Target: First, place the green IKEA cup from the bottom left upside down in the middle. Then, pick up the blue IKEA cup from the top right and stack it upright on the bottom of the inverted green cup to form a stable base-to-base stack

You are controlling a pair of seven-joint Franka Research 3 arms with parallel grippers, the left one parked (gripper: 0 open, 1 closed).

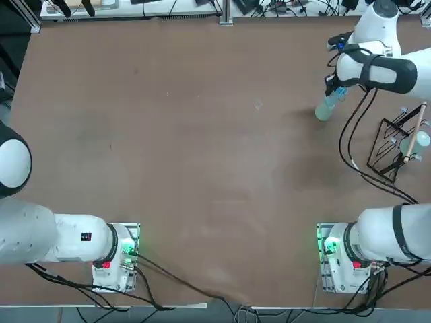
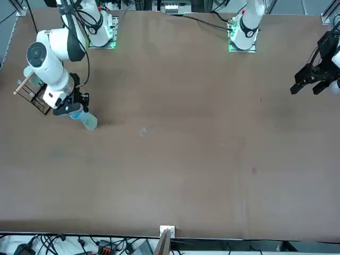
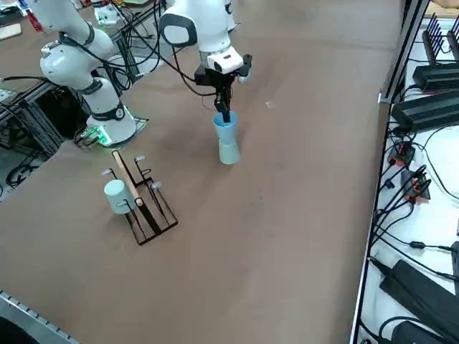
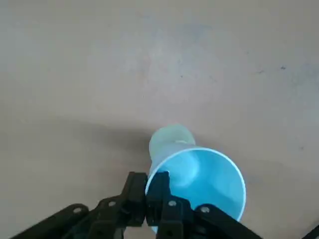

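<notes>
Right wrist view: hand [image 4: 148, 191] pinches blue cup [image 4: 204, 174] rim.

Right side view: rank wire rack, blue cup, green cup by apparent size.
1. wire rack, clearly largest, though nearest the camera.
2-3. blue cup and green cup stacked under it look alike; no ranking. Right gripper pinches the blue rim.

Right gripper [image 4: 147, 191] pointing down, jaws closed tight.
</notes>
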